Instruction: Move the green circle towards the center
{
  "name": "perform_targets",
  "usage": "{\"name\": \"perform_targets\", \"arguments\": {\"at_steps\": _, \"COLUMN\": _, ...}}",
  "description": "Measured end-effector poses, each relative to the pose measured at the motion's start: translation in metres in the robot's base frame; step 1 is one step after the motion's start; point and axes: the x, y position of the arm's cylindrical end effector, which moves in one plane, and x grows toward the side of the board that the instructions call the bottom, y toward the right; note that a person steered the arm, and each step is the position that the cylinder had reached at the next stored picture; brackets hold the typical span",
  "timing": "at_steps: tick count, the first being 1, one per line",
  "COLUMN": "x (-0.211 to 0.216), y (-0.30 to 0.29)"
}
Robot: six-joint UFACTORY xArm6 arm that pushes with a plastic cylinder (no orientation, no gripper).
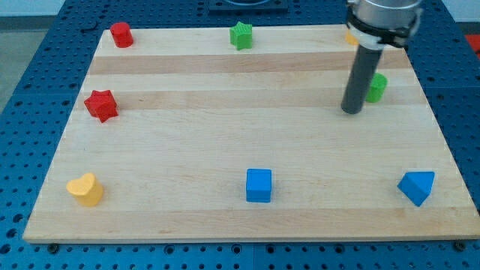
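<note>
- Camera view, only one: my tip [351, 111] sat on the wooden board [225, 142], just beside the green circle [377, 88], on that block's left and slightly toward the view's bottom.
- No gripper on this rig, just a plain dark rod, so nothing was open, clenched or grasping; the tip touched or nearly touched the block, couldn't tell which.
- Green circle was near the board's right edge, upper part of the view, partly hidden behind the rod.
- Judgement: the tip was on the wrong side for a push to the center. It should go round to the block's right and top side, then push left and down in a slow straight line through the block's middle, since a round block probably slips off an off-centre push.
- Nothing stood in the path toward the center.
- Board: pale planks, visible grain, smooth matte look; blue perforated table [30, 112] beneath.
- Blocks looked like solid matte pieces: red cylinder [121, 34], green star [241, 35], red star [101, 105], yellow heart-like block [85, 189], blue cube [259, 185], blue triangle [417, 187].
- An orange block [349, 37] peeked from behind the arm, shape unclear.
</note>
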Motion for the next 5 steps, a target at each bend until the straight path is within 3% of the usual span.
{"name": "perform_targets", "arguments": {"at_steps": 1, "x": 0.009, "y": 0.025}}
{"name": "perform_targets", "arguments": {"at_steps": 3, "x": -0.048, "y": 0.095}}
{"name": "perform_targets", "arguments": {"at_steps": 4, "x": -0.067, "y": 0.093}}
{"name": "perform_targets", "arguments": {"at_steps": 5, "x": -0.059, "y": 0.046}}
